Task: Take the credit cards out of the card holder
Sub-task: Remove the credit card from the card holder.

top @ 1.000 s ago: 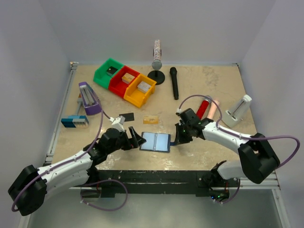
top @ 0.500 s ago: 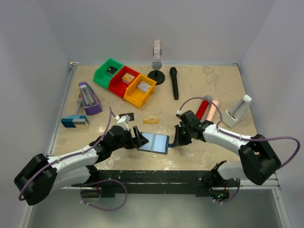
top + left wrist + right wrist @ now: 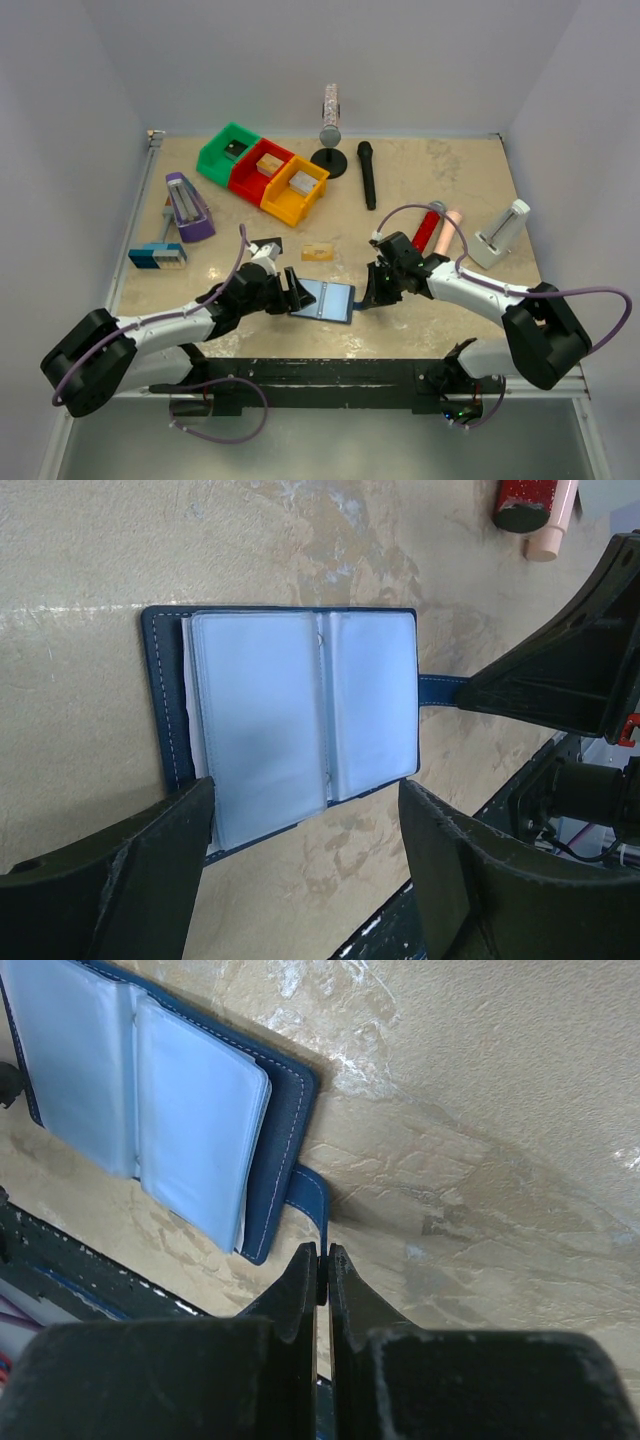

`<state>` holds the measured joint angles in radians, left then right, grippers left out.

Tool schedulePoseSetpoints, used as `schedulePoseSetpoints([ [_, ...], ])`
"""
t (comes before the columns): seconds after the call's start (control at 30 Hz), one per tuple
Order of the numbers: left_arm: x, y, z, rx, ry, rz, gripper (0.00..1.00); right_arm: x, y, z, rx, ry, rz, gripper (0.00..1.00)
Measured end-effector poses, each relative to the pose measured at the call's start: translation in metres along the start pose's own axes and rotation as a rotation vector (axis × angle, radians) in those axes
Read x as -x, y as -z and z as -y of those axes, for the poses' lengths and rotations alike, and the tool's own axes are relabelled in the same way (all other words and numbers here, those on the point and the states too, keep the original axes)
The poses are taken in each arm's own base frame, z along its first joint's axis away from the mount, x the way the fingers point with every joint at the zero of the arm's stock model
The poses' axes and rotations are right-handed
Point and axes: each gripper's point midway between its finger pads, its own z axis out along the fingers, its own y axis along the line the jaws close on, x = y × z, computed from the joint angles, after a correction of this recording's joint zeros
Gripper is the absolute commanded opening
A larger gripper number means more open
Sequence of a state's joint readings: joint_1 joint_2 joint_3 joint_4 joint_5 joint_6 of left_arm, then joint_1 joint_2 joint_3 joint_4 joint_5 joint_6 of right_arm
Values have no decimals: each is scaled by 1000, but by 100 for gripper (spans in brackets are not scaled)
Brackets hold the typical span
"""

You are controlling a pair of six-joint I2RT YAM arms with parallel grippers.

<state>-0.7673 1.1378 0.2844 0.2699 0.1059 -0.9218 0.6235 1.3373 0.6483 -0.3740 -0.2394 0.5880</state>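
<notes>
Left wrist view: open card holder [image 3: 290,720], long axis left-right, lies just beyond spread left jaws; right jaws clench its tab [image 3: 312,1195].

Left end effector [image 3: 296,290] and right end effector [image 3: 372,292] flank card holder [image 3: 326,298]; far side open.

The dark blue card holder [image 3: 325,299] lies open, pale pockets up. A black card [image 3: 269,244] and a tan-gold card [image 3: 317,251] lie beyond it.
</notes>
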Motion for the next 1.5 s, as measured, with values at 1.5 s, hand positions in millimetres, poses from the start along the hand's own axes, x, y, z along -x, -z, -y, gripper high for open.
schedulePoseSetpoints([
  [1.5,-18,-15,21,-86,-66,-103,73,-5,-2,-4,27,2,-33,0],
])
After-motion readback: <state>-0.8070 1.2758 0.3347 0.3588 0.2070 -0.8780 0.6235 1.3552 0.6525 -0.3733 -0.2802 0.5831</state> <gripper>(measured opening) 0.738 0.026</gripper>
